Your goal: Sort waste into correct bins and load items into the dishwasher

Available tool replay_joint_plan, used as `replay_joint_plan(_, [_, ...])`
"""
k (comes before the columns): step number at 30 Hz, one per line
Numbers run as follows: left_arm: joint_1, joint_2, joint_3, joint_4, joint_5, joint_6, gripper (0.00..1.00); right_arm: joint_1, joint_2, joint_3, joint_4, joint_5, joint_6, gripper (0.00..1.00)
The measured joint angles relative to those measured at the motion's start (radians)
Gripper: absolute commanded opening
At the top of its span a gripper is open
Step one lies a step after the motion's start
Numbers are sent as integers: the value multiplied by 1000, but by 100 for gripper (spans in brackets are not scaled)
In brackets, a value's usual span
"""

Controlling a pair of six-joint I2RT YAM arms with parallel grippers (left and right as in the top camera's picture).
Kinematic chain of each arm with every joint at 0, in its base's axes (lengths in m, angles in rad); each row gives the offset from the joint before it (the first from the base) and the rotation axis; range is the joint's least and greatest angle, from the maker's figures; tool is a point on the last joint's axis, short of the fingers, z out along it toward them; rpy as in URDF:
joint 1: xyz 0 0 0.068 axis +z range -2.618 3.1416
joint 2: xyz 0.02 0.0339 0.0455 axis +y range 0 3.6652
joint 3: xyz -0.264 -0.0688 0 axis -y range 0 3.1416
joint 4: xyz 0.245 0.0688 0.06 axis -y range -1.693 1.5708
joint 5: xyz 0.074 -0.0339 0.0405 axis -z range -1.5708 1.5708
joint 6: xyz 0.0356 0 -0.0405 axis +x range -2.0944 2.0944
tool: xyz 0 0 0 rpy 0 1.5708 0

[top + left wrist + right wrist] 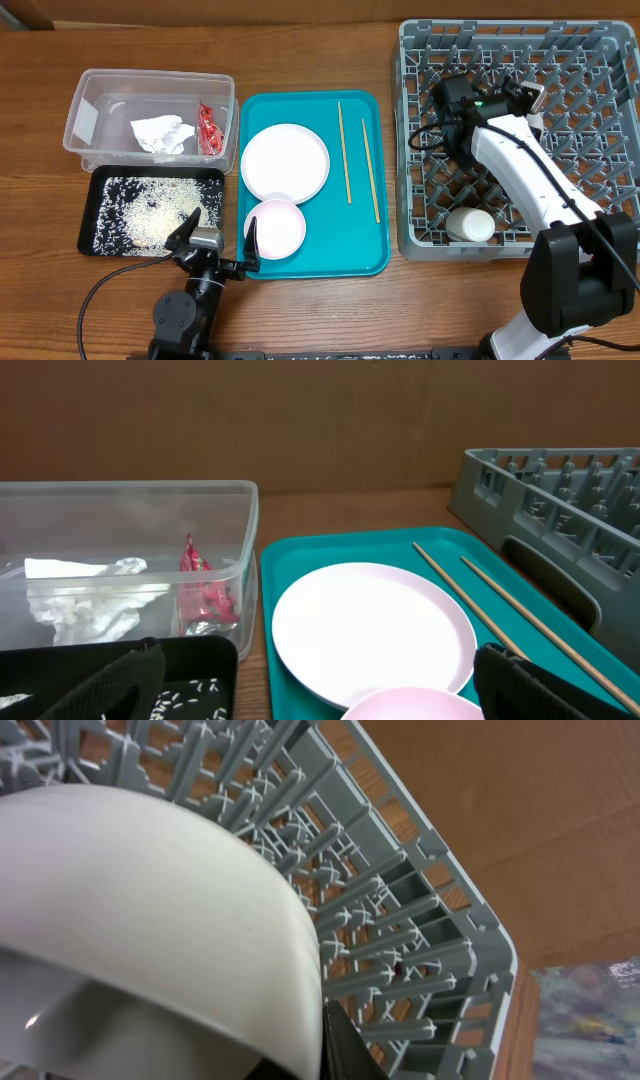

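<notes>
Two bins at far left: clear tub (90, 92) with napkin (160, 133) and foil wrapper (208, 128) inside, black tray (88, 230) just in front of it with rice (150, 212) spread over its floor. Next, left gripper (220, 236) raised between black tray and teal tray (370, 250), fingers spread wide, holding nothing. On the teal tray, white plate (285, 161), pink bowl (277, 226) touching its near edge, two chopsticks (344, 150) lying lengthwise to the right. Far right, right gripper (525, 98) over the dish rack (408, 200), apparently clamped on a white bowl (150, 920) that fills its wrist view. To seat it well: tip the bowl on edge, slot the rim between two peg rows, let go only once it rests without rocking. Mind the rack wall and corner ahead of the bowl. Plenty of free grid toward the front, apart from the cup (470, 225) lying near the front left corner.
</notes>
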Motion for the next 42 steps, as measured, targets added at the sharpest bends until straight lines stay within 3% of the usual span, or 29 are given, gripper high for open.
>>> replay_joint_plan(14, [0, 0, 0, 0, 0, 0, 100, -32, 0, -5, 121, 74, -26, 4])
replay_joint_plan(24, [0, 0, 0, 0, 0, 0, 100, -16, 0, -70, 84, 30, -55, 5])
replay_joint_plan(27, [0, 0, 0, 0, 0, 0, 100, 13, 0, -77, 54, 29, -55, 13])
replay_joint_plan(30, [0, 0, 0, 0, 0, 0, 100, 43, 0, -77, 6, -5, -55, 38])
replay_joint_plan(33, [0, 0, 0, 0, 0, 0, 100, 73, 0, -69, -66, -43, -27, 54])
replay_joint_plan(36, [0, 0, 0, 0, 0, 0, 100, 98, -3, -30, -119, -113, 24, 63])
replay_joint_plan(42, [0, 0, 0, 0, 0, 0, 100, 151, -92, 87, -87, -396, -27, 64])
